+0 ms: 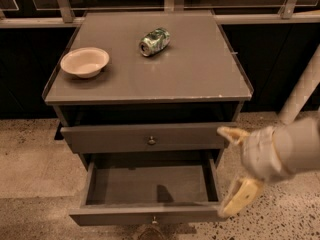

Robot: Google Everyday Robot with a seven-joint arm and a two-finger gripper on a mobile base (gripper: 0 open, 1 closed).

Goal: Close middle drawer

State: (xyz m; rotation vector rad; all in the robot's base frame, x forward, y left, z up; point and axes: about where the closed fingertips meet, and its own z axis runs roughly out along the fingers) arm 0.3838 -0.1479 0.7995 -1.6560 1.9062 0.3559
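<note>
The middle drawer (150, 215) is pulled far out of the grey cabinet. Its shallow grey box (150, 184) is empty and its small round knob (154, 219) sits low on the front. My gripper (236, 167) is at the drawer's right side, by its front right corner. It is open, with one cream finger (231, 133) near the upper drawer's right end and the other (240, 198) beside the open drawer's front corner. I cannot tell whether it touches the drawer.
The drawer above (147, 137) stands slightly out, with a knob at its centre. On the cabinet top (200, 74) are a pale bowl (85, 61) at the left and a green can (154, 41) lying on its side. Speckled floor (30, 169) surrounds the cabinet. A white post (300, 91) stands at the right.
</note>
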